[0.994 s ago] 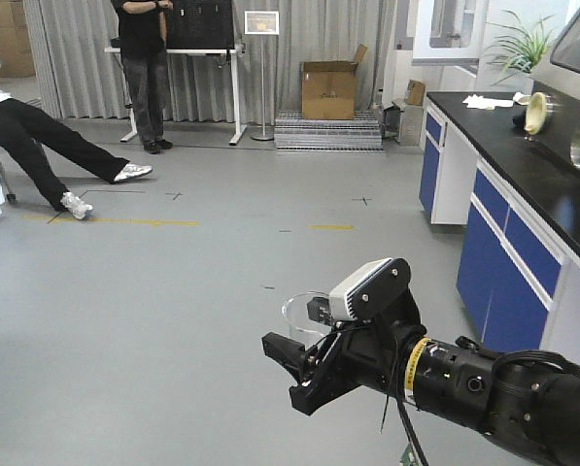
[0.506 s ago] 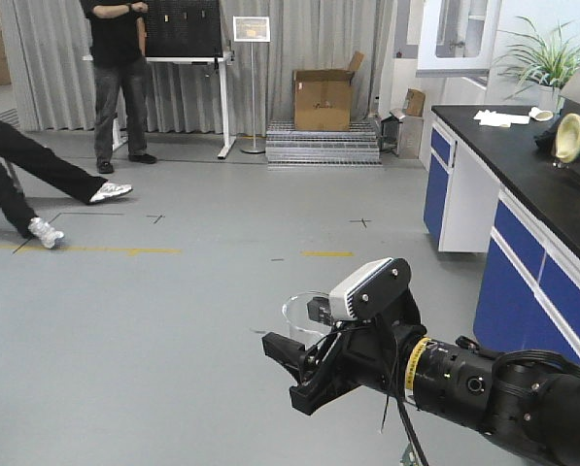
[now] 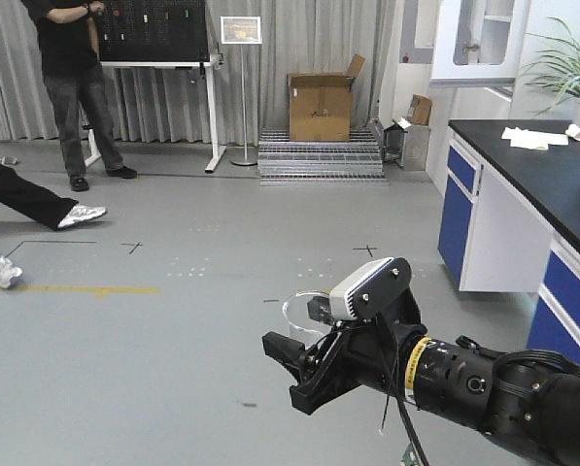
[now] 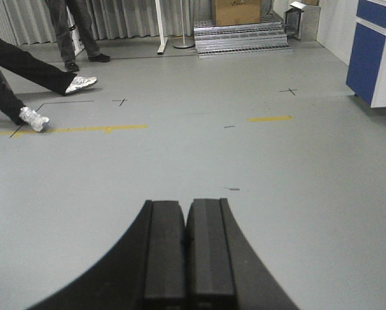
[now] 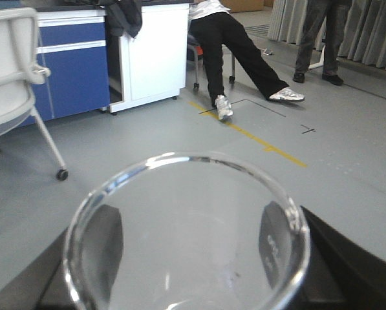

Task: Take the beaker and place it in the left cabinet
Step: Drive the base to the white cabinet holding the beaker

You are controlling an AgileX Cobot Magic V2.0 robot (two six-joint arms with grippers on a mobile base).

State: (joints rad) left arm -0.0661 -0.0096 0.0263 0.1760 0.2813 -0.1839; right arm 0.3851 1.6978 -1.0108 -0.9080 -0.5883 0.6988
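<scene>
My right gripper (image 3: 290,361) is shut on the beaker (image 3: 304,313), a small clear glass cylinder held upright above the grey floor. In the right wrist view the beaker's round rim (image 5: 186,226) fills the lower frame, and the black fingers (image 5: 105,245) press its wall from both sides around the gripper's centre (image 5: 187,248). My left gripper (image 4: 185,213) is shut and empty, pointing out over the floor. The left cabinet is at the upper right of the front view.
A black-topped lab counter with blue drawers (image 3: 523,184) runs along the right. A cardboard box (image 3: 319,102) and a metal grate stand at the back. A person (image 3: 71,78) stands at back left and a seated person's legs (image 3: 27,199) stretch out. An office chair (image 5: 11,71) is near.
The room has shifted in the front view: the counter slid right, the people slid left and the yellow floor line dropped lower. The right arm and the beaker keep the same place in the frame.
</scene>
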